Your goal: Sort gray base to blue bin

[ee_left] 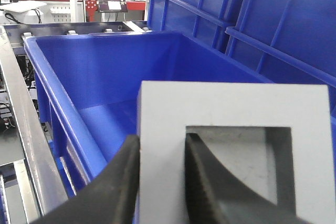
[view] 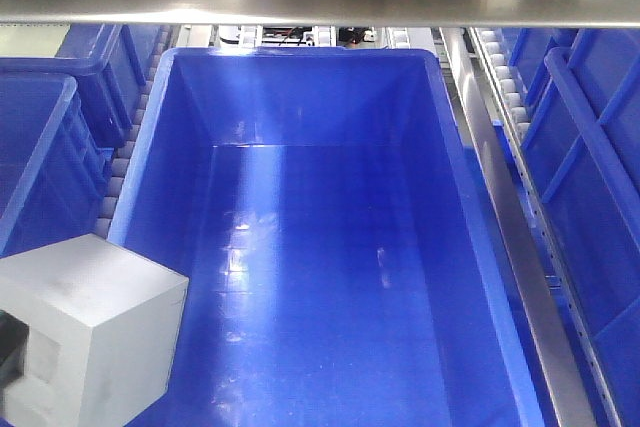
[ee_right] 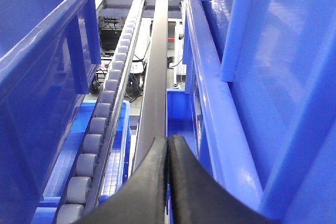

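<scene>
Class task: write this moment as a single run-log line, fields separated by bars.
left claw: shut on matte gray cube block | block: at rim of big blue plastic bin, unreleased | right claw: shut, empty

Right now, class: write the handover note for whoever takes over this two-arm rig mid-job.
Left gripper: shut on the matte gray cube-like base, one finger through its square window, one on the outer wall.
Right gripper: shut, empty, over the roller conveyor rail.
Gray base sits held at the near-left corner of the large bright-blue plastic bin, partly above the rim.
Done: pick-up. Left: move over the bin's interior, release.
</scene>
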`<state>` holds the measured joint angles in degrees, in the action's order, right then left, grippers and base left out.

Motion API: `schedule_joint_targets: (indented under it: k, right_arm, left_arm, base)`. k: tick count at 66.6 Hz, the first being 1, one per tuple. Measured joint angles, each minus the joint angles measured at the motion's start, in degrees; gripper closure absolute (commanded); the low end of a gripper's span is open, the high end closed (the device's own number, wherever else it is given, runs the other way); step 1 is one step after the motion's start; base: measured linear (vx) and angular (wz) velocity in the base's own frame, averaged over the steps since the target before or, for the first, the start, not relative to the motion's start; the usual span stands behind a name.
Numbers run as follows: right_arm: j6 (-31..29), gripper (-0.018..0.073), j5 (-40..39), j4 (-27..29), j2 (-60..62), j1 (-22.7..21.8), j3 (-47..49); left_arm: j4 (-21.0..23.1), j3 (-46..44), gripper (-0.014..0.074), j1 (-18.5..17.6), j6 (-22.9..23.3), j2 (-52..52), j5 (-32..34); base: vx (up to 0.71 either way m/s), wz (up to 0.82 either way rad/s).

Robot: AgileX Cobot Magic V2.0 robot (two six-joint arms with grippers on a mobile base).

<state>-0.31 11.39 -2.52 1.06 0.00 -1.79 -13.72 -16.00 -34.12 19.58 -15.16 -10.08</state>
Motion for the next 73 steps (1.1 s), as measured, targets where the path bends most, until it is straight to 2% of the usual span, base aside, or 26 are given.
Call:
schedule_joint_targets:
  k: [11, 18, 45, 63, 73]
  right_arm:
    - [0.3, 0.0564, 0.0, 0.0, 0.0, 0.0, 0.0]
    - [0.0, 0.0564, 0.0, 0.0, 0.0, 0.0, 0.0]
    - [0.0, 0.0564, 0.0, 0.0, 0.0, 0.0, 0.0]
    - [0.0, 0.0564, 0.0, 0.0, 0.0, 0.0, 0.0]
    - [0.0, 0.0564, 0.0, 0.0, 0.0, 0.0, 0.0]
  left_arm:
    - [0.0, -0.2, 0.0601, 0.0, 0.9, -0.6, 3.4]
    - [0.0, -3.0, 0.0596, 0.0, 1.2, -4.8, 5.5]
    - [0.0, -23.7, 0.0594, 0.0, 1.5, -42.3, 6.3]
    - [2.3, -37.0, 0.0591, 0.0, 1.6, -65.3, 1.5]
    - [2.8, -42.3, 0.0585, 0.0, 1.6, -73.9, -1.7]
  base:
    - [0.0, 0.0]
    - [0.0, 0.0]
    - [0.0, 0.0]
    - [0.0, 0.0]
    - [0.0, 0.0]
